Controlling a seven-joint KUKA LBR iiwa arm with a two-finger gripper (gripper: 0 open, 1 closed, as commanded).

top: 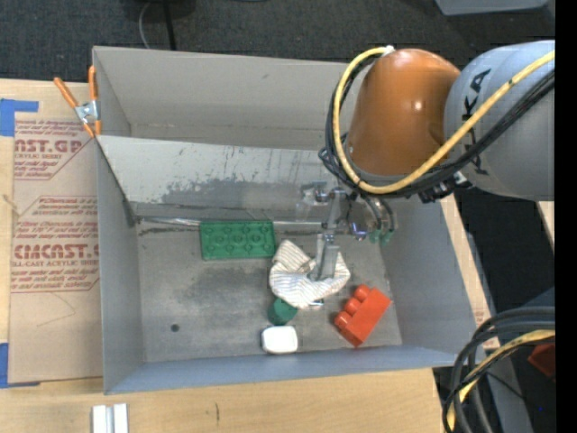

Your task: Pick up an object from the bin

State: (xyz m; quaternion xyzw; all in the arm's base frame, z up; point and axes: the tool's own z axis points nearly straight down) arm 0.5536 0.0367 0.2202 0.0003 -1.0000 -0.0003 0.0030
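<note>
Five things crowd one end of the grey metal bin. My pincer is down on the crumpled white checked cloth; apart or clamped, I cannot tell. Around the cloth sit a small green round piece, a red stepped plastic block, a white rounded block and a flat green studded brick.

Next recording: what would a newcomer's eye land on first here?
The arm's orange wrist cover dominates the upper right, with the tool down on a crumpled white striped cloth at the centre. Around it lie a flat green studded brick to the left, a red block to the right, and a small green piece and white piece just in front.
</note>
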